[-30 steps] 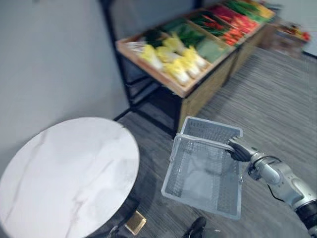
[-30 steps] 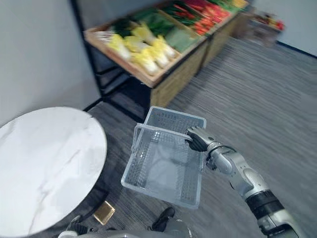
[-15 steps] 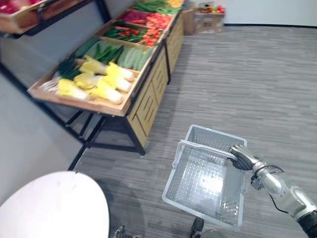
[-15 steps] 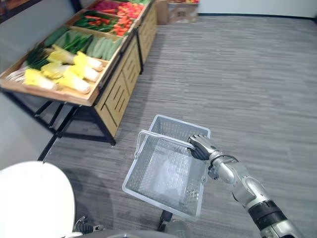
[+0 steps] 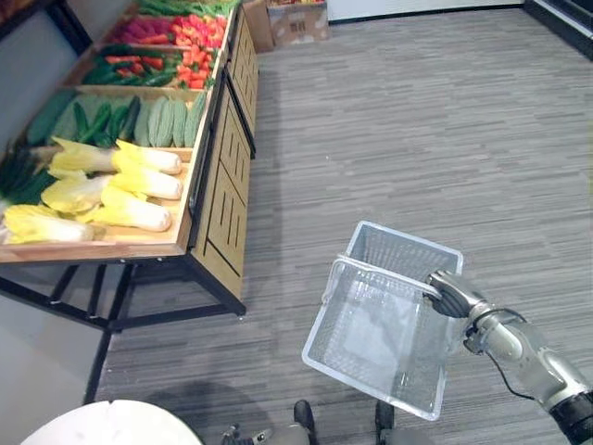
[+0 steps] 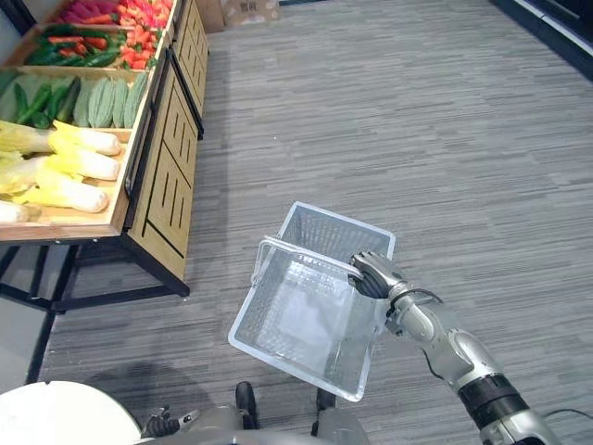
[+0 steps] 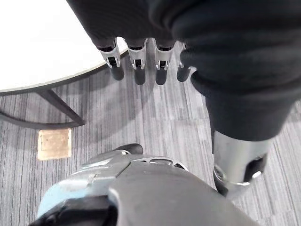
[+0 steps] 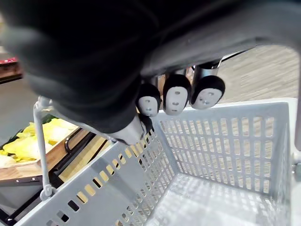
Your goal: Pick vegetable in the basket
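Note:
My right hand is shut on the handle of a grey mesh basket and holds it above the floor at my right front. In the right wrist view its fingers curl round the handle bar above the basket's wall, and nothing lies inside. To the left stands a wooden vegetable stand holding yellow-white cabbages, green gourds and red peppers. The stand is about a basket's length left of the basket. My left hand hangs open with straight fingers near a white table.
A round white table shows at the lower left edge, also as the table top behind my left hand. A cardboard box sits beyond the stand's far end. Grey striped floor stretches ahead and to the right.
The camera has swung round: the white table has slid out toward the lower left and the stand now lies along the left. The basket stays in my right hand.

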### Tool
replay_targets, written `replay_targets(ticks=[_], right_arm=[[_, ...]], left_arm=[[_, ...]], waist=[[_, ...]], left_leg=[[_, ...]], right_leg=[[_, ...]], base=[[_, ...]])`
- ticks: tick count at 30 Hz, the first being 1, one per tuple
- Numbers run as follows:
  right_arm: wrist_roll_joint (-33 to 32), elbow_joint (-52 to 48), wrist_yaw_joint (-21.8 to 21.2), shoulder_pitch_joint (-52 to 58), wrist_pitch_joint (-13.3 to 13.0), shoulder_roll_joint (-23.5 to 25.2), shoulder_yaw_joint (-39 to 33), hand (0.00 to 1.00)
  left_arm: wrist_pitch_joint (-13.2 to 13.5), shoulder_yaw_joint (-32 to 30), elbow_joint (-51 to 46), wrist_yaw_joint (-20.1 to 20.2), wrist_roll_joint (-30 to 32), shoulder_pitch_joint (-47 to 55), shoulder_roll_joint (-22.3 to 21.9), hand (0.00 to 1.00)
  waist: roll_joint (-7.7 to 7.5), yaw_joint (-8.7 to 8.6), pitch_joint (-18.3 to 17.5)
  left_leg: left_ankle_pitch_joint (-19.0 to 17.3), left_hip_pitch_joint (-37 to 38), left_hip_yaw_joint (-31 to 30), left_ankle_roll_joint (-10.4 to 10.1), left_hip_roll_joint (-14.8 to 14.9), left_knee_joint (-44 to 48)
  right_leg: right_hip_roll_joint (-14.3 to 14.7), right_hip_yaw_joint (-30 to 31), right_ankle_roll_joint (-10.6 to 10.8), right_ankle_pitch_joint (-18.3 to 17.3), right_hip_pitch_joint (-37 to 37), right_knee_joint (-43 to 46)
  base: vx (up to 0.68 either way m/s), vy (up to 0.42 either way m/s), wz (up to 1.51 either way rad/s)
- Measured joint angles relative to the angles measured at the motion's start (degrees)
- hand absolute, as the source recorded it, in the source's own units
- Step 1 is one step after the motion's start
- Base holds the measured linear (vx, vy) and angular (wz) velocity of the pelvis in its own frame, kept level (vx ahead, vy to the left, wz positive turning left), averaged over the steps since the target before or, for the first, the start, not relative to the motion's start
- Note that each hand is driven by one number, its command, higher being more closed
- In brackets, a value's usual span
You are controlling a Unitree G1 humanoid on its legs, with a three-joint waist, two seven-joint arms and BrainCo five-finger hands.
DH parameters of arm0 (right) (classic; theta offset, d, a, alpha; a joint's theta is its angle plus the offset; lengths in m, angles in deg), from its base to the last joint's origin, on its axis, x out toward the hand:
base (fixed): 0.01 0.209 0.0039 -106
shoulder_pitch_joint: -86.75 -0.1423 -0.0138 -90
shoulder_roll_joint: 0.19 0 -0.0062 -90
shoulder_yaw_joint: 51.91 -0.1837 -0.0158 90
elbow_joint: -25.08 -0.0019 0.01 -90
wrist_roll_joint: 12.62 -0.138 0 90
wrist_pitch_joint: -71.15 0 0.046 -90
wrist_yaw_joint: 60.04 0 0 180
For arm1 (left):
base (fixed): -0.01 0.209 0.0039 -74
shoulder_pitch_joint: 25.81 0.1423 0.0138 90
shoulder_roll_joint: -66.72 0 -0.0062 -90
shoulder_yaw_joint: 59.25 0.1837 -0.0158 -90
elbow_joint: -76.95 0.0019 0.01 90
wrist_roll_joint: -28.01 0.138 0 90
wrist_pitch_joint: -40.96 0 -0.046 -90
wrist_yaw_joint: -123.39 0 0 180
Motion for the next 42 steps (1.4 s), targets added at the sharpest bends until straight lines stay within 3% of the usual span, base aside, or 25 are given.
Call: replay_targets(ticks=[4, 7, 8, 9, 10, 12, 14, 16, 18, 20, 23, 24, 26, 28, 30, 31, 32, 33, 34, 36, 38, 39, 40, 41, 42], right_arm=[[0.04, 0.81, 0.01, 3.85, 0.54, 2.05, -2.47, 1.0], [0.15, 1.08, 0.05, 4.57, 0.64, 3.89, -2.57, 1.0], [0.17, 1.23, 0.08, 4.78, 0.65, 5.06, -2.57, 1.0], [0.17, 1.47, 0.1, 5.01, 0.71, 5.96, -2.61, 1.0], [0.17, 1.57, 0.16, 5.45, 1.01, 6.81, -2.73, 1.0], [0.19, 1.85, 0.26, 5.72, 1.39, 7.91, -3.29, 1.0], [0.2, 2.31, 0.23, 5.69, 1.85, 8.47, -4.19, 1.0], [0.14, 2.65, 0.25, 5.59, 2.13, 8.47, -5.16, 1.0], [0.14, 2.72, 0.25, 5.62, 2.33, 8.5, -6.25, 1.0], [0.32, 2.75, 0.29, 5.85, 2.39, 8.51, -7.23, 1.0], [1.13, 2.61, 0.94, 8.21, 2.4, 9.7, -8.42, 1.0], [1.21, 2.78, 1.07, 8.87, 2.65, 10.15, -9.41, 1.0], [1.27, 3.32, 1.12, 8.77, 2.85, 10.15, -9.61, 1.0], [1.24, 3.51, 1.15, 8.39, 3.14, 10.17, -9.61, 1.0], [1.17, 5.0, 1.39, 8.45, 4.29, 10.23, -9.58, 1.0], [1.12, 5.22, 1.72, 8.42, 4.66, 10.22, -9.66, 1.0], [1.15, 5.35, 2.0, 8.46, 4.89, 10.05, -9.66, 1.0], [1.15, 5.38, 2.35, 8.5, 5.07, 9.96, -9.73, 1.0], [1.15, 5.38, 2.6, 8.48, 5.14, 9.92, -9.94, 1.0], [1.06, 5.38, 3.45, 8.4, 5.15, 10.03, -11.29, 1.0], [0.85, 5.37, 3.96, 8.85, 5.05, 10.07, -12.37, 1.0], [0.67, 5.31, 4.2, 9.87, 4.88, 10.07, -13.96, 1.0], [0.59, 5.27, 4.67, 11.36, 4.73, 9.63, -15.71, 1.0], [0.59, 5.27, 4.91, 11.88, 4.75, 9.19, -16.38, 1.0], [0.62, 5.78, 4.95, 11.68, 5.08, 9.61, -16.72, 1.0]], left_arm=[[-0.33, 1.84, 0.23, 0.01, 0.08, 0.17, 0.5, 0.0], [-0.32, 5.11, 0.19, 0.02, 0.91, -0.22, 1.46, 0.0], [-0.32, 6.59, -0.01, 0.02, 1.56, -0.36, 2.24, 0.0], [-0.36, 7.63, -0.07, 0.03, 1.6, -0.53, 3.19, 0.0], [-0.41, 9.11, -0.58, -0.02, 1.57, -1.01, 3.95, 0.0], [-0.49, 10.7, -2.62, -0.34, 1.16, -2.06, 4.51, 0.0], [-0.54, 11.69, -5.29, -0.46, 1.12, -4.73, 4.77, 0.0], [-0.45, 12.36, -9.55, -0.55, 1.08, -7.33, 4.64, 0.0], [-0.28, 12.37, -13.69, -0.75, 1.05, -10.03, 4.65, 0.0], [-0.22, 12.5, -17.51, -0.88, 1.06, -12.37, 5.09, 0.0], [0.2, 13.42, -20.16, -1.01, 1.12, -12.78, 6.64, 0.0], [0.21, 13.44, -20.01, -1.29, 1.16, -11.99, 6.05, 0.0], [0.32, 13.18, -18.88, -1.4, 1.18, -10.53, 5.15, 0.0], [0.22, 12.9, -14.98, -1.26, 1.18, -9.43, 4.34, 0.0], [-0.35, 10.33, -9.38, -0.91, 1.26, -7.21, 2.97, 0.0], [-0.41, 9.81, -8.31, -0.76, 1.42, -6.52, 2.84, 0.0], [-0.56, 8.67, -7.01, -0.69, 1.75, -5.34, 2.82, 0.0], [-0.72, 6.6, -6.3, -0.58, 1.59, -4.18, 2.81, 0.0], [-0.73, 5.5, -6.27, -0.77, 1.79, -4.03, 3.14, 0.0], [-0.77, 3.0, -5.39, -0.76, 1.96, -2.95, 3.05, 0.0], [-0.53, 2.76, -4.28, -0.51, 2.81, -2.59, 2.58, 0.0], [-0.46, 2.79, -3.03, -0.36, 4.16, -2.2, 2.12, 0.0], [-0.45, 2.98, -1.58, -0.21, 4.86, -1.7, 1.57, 0.0], [-0.49, 3.08, -1.16, -0.2, 5.8, -1.1, 1.1, 0.0], [-0.51, 3.1, -0.5, -0.04, 6.63, 0.17, 1.11, 0.0]], waist=[[-0.63, 0.33, 0.13], [-0.8, 0.45, 0.23], [-1.68, 0.05, 0.64], [-2.49, -0.43, 0.86], [-3.24, -1.09, 0.93], [-3.23, -1.94, 1.14], [-3.31, -1.92, 1.16], [-2.5, -2.23, 1.67], [-2.27, -2.2, 1.83], [-2.33, -2.26, 2.07], [-3.5, -2.48, 1.53], [-1.25, -2.44, 0.46], [0.54, -1.76, -0.56], [0.63, -1.79, -0.61], [-0.02, -1.34, -0.12], [-0.18, -0.96, -0.01], [-0.52, -0.1, 0.19], [-1.72, 0.99, 0.92], [-1.6, 1.5, 0.85], [-2.3, 2.98, 1.28], [-2.67, 3.12, 1.47], [-2.17, 2.9, 1.21], [-0.82, 2.7, 0.34], [0.4, 2.84, -0.4], [2.1, 3.59, -1.33]], left_leg=[[-2.67, 3.84, 0.88, 2.08, -2.64, 0.0], [-5.19, 6.9, 3.26, 3.0, -3.04, -0.24], [-6.04, 8.8, 4.1, 3.46, -3.61, -0.92], [-6.97, 10.14, 4.13, 4.11, -4.35, -1.41], [-7.59, 12.2, 3.99, 4.7, -5.07, -2.15], [-8.88, 13.83, 3.71, 5.52, -5.05, -1.9], [-9.12, 13.69, 3.37, 5.78, -4.47, -1.76], [-9.08, 13.75, 2.23, 5.35, -3.45, -1.64], [-9.4, 13.9, 1.39, 4.29, -2.54, -1.75], [-10.42, 15.35, 0.08, 2.17, -2.26, -2.03], [-13.79, 20.25, -2.41, -3.1, -1.27, -1.96], [-15.35, 20.71, -3.0, -5.16, 1.67, -0.69], [-14.62, 16.52, -4.47, -6.06, 6.41, 8.28], [-9.95, 10.25, -6.41, -6.38, 9.65, 21.8], [3.07, 4.0, -8.04, -4.74, 13.77, 38.7], [2.5, 2.22, -7.46, -4.26, 15.08, 43.49], [-0.49, -1.0, -6.22, -3.02, 15.92, 50.73], [-3.5, -4.54, -4.25, -1.34, 15.93, 54.09], [-4.72, -6.32, -3.34, -1.0, 15.76, 54.2], [-7.17, -12.33, 0.03, -0.2, 14.47, 50.1], [-7.55, -14.58, 3.88, 0.7, 11.09, 39.22], [-6.37, -14.58, 6.34, 1.24, 7.68, 27.61], [-1.85, -14.1, 8.0, 1.16, 4.65, 14.3], [0.8, -13.56, 8.61, 0.4, 3.72, 8.04], [6.9, -12.95, 7.94, 5.46, 2.79, 4.45]], right_leg=[[-3.28, 0.23, 2.15, -4.33, -0.21, 8.07], [-4.7, 0.2, 2.13, -5.43, -6.15, 22.91], [-5.87, -0.27, 1.96, -5.43, -8.74, 30.14], [-7.26, -0.97, 1.63, -5.22, -10.08, 35.14], [-9.09, -1.89, -0.1, -4.06, -11.75, 40.51], [-11.25, -4.69, -2.19, -5.1, -14.11, 45.29], [-11.32, -7.74, -2.02, -6.5, -15.62, 41.44], [-10.2, -9.68, -1.12, -5.89, -15.6, 31.78], [-8.77, -9.42, 1.46, -3.38, -15.6, 19.1], [-8.77, -7.98, 2.02, 0.74, -15.31, 8.2], [-9.16, -6.88, 1.23, 2.68, -13.43, 7.56], [-7.54, -7.67, 0.94, 5.15, -14.72, 12.47], [-4.53, -9.22, -1.15, 1.75, -15.25, 15.42], [-2.27, -10.51, -2.79, -0.56, -13.29, 15.66], [0.39, -11.1, -4.54, -3.97, -6.67, 13.98], [1.07, -10.91, -5.06, -4.4, -4.52, 12.85], [1.84, -10.32, -5.46, -4.65, -0.82, 10.35], [2.12, -9.89, -5.65, -4.86, 2.44, 7.93], [2.17, -9.8, -5.67, -5.0, 3.77, 6.84], [1.9, -10.26, -5.07, -5.43, 6.66, 4.61], [0.32, -11.5, -2.76, -7.01, 9.03, 4.06], [-0.59, -13.04, -1.18, -8.32, 10.89, 3.93], [-0.67, -14.72, 0.14, -9.89, 12.24, 3.76], [-0.03, -15.12, 0.68, -10.63, 12.77, 3.64], [1.26, -14.62, 0.65, -12.13, 13.96, 2.91]], base=[[0.14, 0.188, -0.03], [0.09, 0.184, -0.48], [0.02, 0.11, -0.28], [0.04, 0.124, -0.15], [0.07, 0.085, 0.01], [0.19, 0.089, 0.03], [0.25, 0.042, 0.16], [0.31, -0.015, 0.35], [0.33, -0.06, 0.33], [0.39, -0.151, 0.31], [0.52, -0.337, 0.47], [0.44, -0.297, 0.25], [0.59, -0.467, -0.01], [0.54, -0.425, -0.05], [0.61, -0.336, -0.06], [0.62, -0.333, -0.19], [0.49, -0.247, -0.21], [0.46, -0.217, -0.19], [0.32, -0.127, -0.09], [0.35, -0.032, 0.0], [0.35, 0.077, 0.29], [0.37, 0.161, 0.66], [0.4, 0.182, 0.67], [0.45, 0.215, 0.44], [0.45, 0.188, 0.28]])
